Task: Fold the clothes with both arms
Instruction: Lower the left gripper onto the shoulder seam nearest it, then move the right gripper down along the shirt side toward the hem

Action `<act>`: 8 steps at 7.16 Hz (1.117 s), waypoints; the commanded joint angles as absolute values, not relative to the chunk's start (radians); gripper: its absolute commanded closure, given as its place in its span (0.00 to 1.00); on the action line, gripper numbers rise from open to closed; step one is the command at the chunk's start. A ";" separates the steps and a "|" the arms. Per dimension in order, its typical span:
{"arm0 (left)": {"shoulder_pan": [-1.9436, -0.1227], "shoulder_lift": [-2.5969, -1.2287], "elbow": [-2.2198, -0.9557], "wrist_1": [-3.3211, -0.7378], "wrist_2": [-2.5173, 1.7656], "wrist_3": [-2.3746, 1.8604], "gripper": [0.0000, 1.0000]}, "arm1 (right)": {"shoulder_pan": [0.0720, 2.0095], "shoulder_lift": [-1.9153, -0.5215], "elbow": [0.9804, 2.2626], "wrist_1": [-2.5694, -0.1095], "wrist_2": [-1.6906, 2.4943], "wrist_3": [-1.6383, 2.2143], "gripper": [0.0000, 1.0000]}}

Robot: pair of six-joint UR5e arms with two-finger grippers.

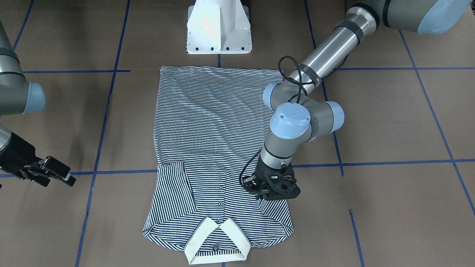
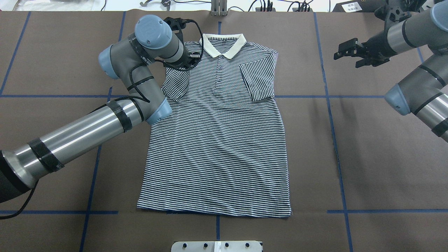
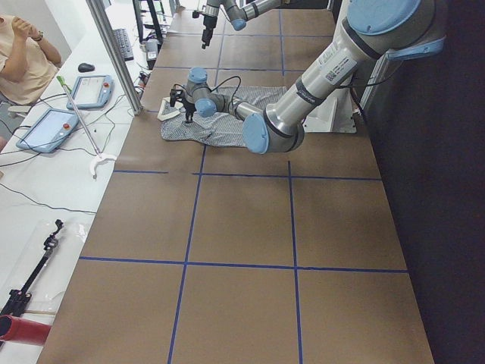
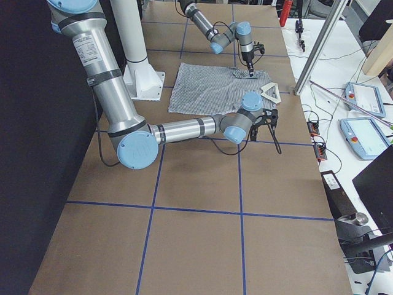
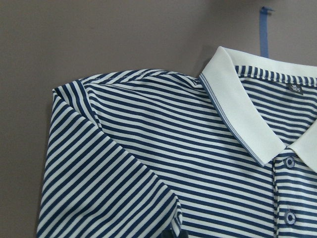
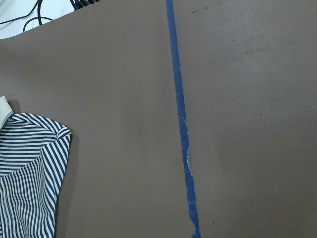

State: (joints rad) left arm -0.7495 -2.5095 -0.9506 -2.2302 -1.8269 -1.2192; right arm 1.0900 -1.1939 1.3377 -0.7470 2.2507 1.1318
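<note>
The striped polo shirt (image 2: 217, 140) lies flat, front up, on the brown table, its cream collar (image 2: 223, 43) at the far edge from the robot. Both sleeves are folded in over the chest. My left gripper (image 2: 192, 59) hangs over the folded left sleeve (image 2: 176, 82), right at its cuff corner (image 5: 171, 210). Its fingers are hidden under the wrist (image 1: 274, 187), so I cannot tell whether it holds the cloth. My right gripper (image 2: 344, 52) is open, off the shirt and empty, above bare table (image 6: 124, 124) beside the other folded sleeve (image 6: 29, 173).
The white pedestal base (image 1: 219, 33) stands just behind the shirt's hem. Blue tape lines (image 2: 329, 96) cross the table. Beyond the far edge are control tablets (image 3: 53, 129), a metal post (image 3: 114, 53) and a seated person (image 3: 19, 53).
</note>
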 commanded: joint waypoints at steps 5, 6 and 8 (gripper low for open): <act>-0.764 -2.139 -1.478 -2.240 -1.969 -1.241 0.21 | 0.811 -1.141 1.617 -0.854 1.983 1.728 0.00; -0.773 -2.090 -1.508 -2.252 -1.971 -1.229 0.20 | 0.675 -1.158 1.781 -1.073 1.815 1.802 0.00; -0.775 -2.066 -1.529 -2.253 -1.971 -1.241 0.17 | 0.466 -1.167 2.015 -1.398 1.717 1.909 0.03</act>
State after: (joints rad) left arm -0.7742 -2.0881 -1.5175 -2.2509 -1.9676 -1.2384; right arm 0.5825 -1.1642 1.8810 -1.2147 1.7807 1.8298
